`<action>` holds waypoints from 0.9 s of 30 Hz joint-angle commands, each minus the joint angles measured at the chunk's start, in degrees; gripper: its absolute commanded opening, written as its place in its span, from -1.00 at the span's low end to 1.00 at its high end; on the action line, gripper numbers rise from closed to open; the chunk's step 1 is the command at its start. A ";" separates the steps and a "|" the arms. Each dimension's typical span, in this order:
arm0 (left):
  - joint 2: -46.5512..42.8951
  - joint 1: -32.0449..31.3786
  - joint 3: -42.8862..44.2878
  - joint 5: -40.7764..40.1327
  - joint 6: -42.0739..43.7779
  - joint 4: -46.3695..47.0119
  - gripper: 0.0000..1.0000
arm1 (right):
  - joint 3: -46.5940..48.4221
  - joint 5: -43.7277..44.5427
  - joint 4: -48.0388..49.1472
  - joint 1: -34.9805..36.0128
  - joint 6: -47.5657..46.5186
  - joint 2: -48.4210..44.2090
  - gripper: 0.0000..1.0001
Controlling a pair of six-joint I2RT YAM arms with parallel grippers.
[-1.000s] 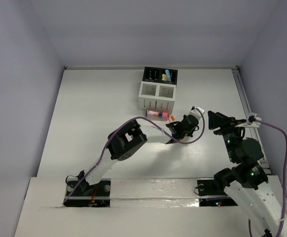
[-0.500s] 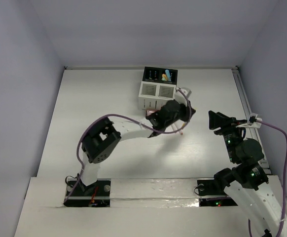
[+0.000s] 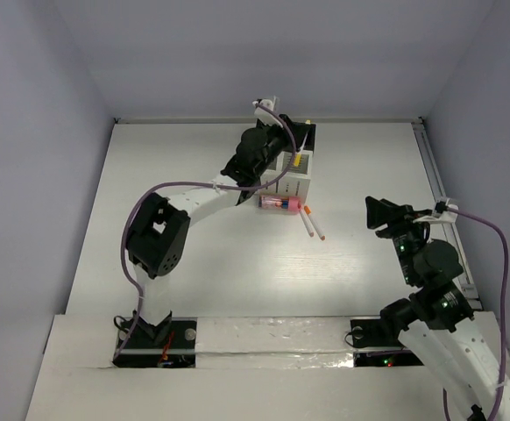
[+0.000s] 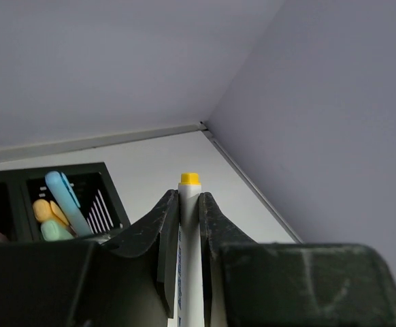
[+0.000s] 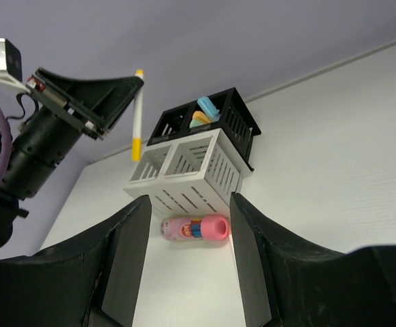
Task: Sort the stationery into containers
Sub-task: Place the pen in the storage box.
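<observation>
My left gripper (image 3: 295,140) is shut on a thin white stick (image 4: 188,225) with yellow ends and holds it upright over the organiser. In the right wrist view the stick (image 5: 137,112) hangs above the white slotted box (image 5: 192,172). The joined black box (image 3: 283,131) holds blue, orange and green markers (image 4: 54,208). A fat pink cylinder (image 3: 279,203) lies against the front of the white box (image 3: 277,174). Two white sticks (image 3: 313,224) lie on the table right of it. My right gripper (image 5: 188,204) is open and empty, facing the cylinder (image 5: 191,227) from a distance.
The organiser stands near the back wall. The left arm's purple cable (image 3: 185,186) loops over the table's left middle. A rail (image 3: 432,171) runs along the table's right edge. The right arm (image 3: 426,263) stays at the right.
My left arm swung from the table near the loose sticks up and back to the organiser, carrying a white stick. The right arm barely moved.
</observation>
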 commanded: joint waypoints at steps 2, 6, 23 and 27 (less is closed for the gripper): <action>2.83 1.01 4.89 2.02 1.57 4.92 -1.00 | -0.12 -0.70 2.95 0.24 -0.58 0.69 0.12; 5.39 2.24 4.89 2.99 1.92 10.19 -1.00 | -0.65 -1.49 3.74 0.24 -0.32 1.57 0.12; 17.95 3.29 13.85 2.81 4.82 13.45 -1.00 | -1.70 -2.90 6.38 0.24 -0.23 2.72 0.11; 19.28 3.82 14.21 2.38 5.17 13.98 -1.00 | -1.79 -2.63 6.56 0.24 -0.32 2.71 0.11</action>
